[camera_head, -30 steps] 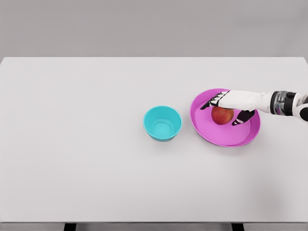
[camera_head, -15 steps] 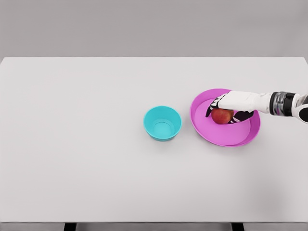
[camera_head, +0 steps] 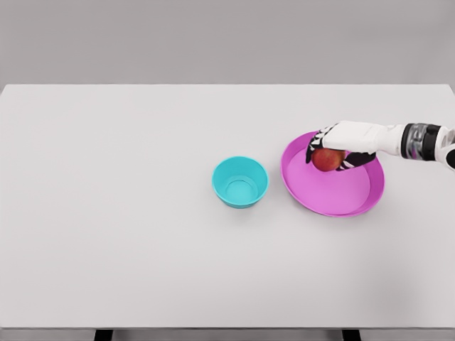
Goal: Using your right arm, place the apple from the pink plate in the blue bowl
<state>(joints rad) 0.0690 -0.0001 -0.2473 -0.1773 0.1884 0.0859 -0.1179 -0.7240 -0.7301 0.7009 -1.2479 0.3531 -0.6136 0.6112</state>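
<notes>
The red apple point(camera_head: 326, 160) is held just above the back part of the pink plate point(camera_head: 334, 193), with my right hand point(camera_head: 333, 150) shut on it from above, fingers curled around both sides. The right arm reaches in from the right edge. The blue bowl point(camera_head: 240, 182) stands empty to the left of the plate, a short gap between their rims. My left arm does not show.
The plate and bowl sit on a wide white table point(camera_head: 142, 234) whose front edge runs along the bottom of the picture. A grey wall lies behind the table's far edge.
The right hand's fingers closed around the apple, and hand and apple have risen slightly off the plate toward its back rim.
</notes>
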